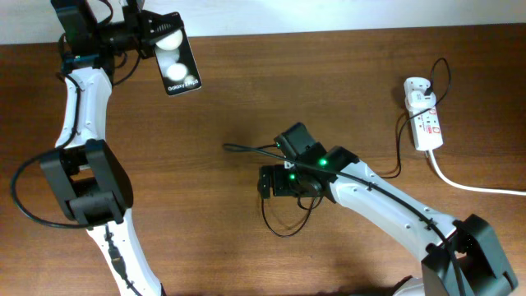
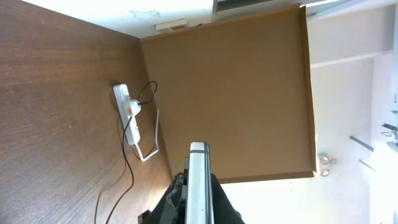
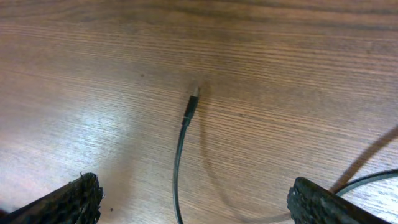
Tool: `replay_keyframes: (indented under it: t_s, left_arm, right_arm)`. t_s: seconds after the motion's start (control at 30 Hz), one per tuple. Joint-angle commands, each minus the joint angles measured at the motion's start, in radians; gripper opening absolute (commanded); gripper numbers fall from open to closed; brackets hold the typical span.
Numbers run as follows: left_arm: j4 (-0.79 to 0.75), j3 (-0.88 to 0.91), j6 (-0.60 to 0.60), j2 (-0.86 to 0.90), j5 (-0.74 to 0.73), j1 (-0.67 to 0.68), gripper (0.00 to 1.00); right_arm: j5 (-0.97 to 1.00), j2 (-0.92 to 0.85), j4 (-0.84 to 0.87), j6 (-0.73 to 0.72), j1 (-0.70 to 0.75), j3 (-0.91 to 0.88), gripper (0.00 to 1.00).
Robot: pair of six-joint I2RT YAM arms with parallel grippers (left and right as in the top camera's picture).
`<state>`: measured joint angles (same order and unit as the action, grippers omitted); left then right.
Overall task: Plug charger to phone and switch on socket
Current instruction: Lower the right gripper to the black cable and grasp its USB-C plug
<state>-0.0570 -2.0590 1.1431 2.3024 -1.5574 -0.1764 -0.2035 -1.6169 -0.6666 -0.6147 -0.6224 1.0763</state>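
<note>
My left gripper [image 1: 159, 41] is clamped tight on the phone [image 1: 179, 64], up at the far left edge of the table [image 1: 205, 214]. From overhead the black glossy face shows white round spots, with small white lettering at the end away from the jaws. On the left wrist camera I see the phone [image 2: 199, 180] edge-on, a thin pale strip rising out of the gripper, with the wood well behind it.

My right gripper [image 1: 265, 181] sits near the middle of the table with its jaws spread as wide as they go and nothing held. On its wrist view the two fingers [image 3: 62, 202] stand at the bottom corners, and the charger [image 3: 181, 134] cable runs up between them, clear of both pads. It ends in the plug tip [image 3: 194, 93], which lies flat on the wood ahead of the gripper.

From overhead the plug tip [image 1: 226, 146] is hidden under my right gripper, well apart from the phone. The cable passes under the right arm, loops toward the near side and climbs to the white adapter [image 1: 415, 86].

The socket [image 1: 425, 117] lies at the far right of the table, red markings on top, its thick white cord [image 1: 472, 186] trailing off right – I cannot tell from here how the switch stands
</note>
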Motion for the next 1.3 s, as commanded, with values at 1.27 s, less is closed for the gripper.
replay_keyframes:
  t_s: [1.27]
  left_arm:
    - [-0.002,-0.011,-0.016,-0.008,-0.015,0.006,0.0]
  right_arm:
    - [0.283,-0.388,-0.108,-0.259,-0.171,0.242,0.64]
